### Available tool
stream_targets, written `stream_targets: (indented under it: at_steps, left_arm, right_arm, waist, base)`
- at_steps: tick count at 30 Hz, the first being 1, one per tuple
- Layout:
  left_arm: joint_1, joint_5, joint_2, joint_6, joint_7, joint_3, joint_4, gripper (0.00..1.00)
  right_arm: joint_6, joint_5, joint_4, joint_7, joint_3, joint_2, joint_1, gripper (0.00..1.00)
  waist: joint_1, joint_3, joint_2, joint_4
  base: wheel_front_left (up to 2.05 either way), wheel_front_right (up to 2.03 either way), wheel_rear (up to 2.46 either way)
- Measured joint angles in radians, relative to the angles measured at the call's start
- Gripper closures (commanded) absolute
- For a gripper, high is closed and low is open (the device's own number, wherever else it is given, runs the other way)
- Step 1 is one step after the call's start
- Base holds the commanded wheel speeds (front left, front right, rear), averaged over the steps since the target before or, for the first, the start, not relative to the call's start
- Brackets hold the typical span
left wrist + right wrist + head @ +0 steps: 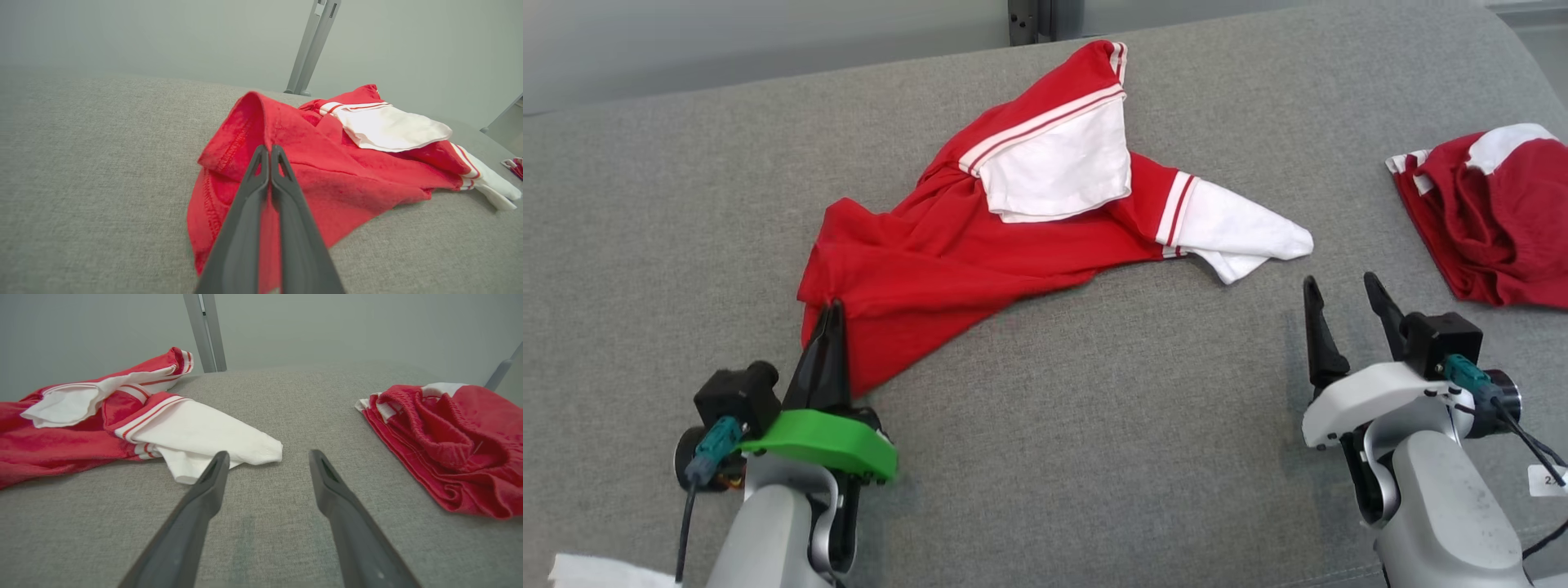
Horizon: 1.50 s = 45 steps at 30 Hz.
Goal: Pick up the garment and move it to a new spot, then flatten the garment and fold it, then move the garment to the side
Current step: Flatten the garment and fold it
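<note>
- The red shirt (947, 253) lies crumpled near the middle of the grey worktop (1094, 425), stretched from lower left to upper right in the head view.
- The left gripper (832, 314) is clamped on the shirt's near left edge; in the left wrist view its fingers (286, 196) are pressed together with red cloth between them, and a fold rises at the tips.
- The right gripper (1339, 282) has its fingers apart and holds nothing, just beside the tip of a white sleeve (1241, 229).
- A second garment (1494, 220), darker red with white trim, lies bunched at the worktop's right edge, well apart from the shirt.
</note>
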Motion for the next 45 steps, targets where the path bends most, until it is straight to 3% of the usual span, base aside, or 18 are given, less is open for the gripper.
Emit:
stream_targets:
  at_steps: [14,15,17,28,45]
  left_arm:
    - [0.212,0.038,-0.001,0.038,0.0,0.097,-0.046,1.0]
    - [0.219,0.05,0.0,0.038,0.0,0.101,-0.036,0.87]
    - [0.231,0.055,0.0,0.042,0.0,0.104,-0.024,0.0]
    - [0.275,0.12,0.0,0.112,0.0,0.093,-0.044,0.0]
    - [0.274,0.114,0.0,0.133,0.0,0.053,-0.089,0.0]
  right_arm:
    - [0.0,0.035,0.02,0.0,0.039,0.002,0.101,0.0]
    - [0.0,0.04,0.022,0.0,0.049,0.001,0.105,0.0]
    - [0.0,0.042,0.023,0.0,0.067,0.002,0.11,0.0]
    - [0.0,0.048,-0.065,0.0,0.113,0.002,0.159,0.0]
    - [0.0,0.025,-0.13,0.0,0.132,0.002,0.184,0.0]
  waist:
    - [0.0,-0.117,0.0,0.049]
    - [0.0,-0.124,0.0,0.052]
    - [0.0,-0.135,0.0,0.056]
    - [0.0,-0.184,0.0,0.046]
    - [0.0,-0.159,0.0,0.052]
  base:
    - [0.0,0.0,0.0]
    - [0.0,0.0,0.0]
    - [0.0,0.0,0.0]
    - [0.0,0.0,0.0]
    - [0.0,0.0,0.0]
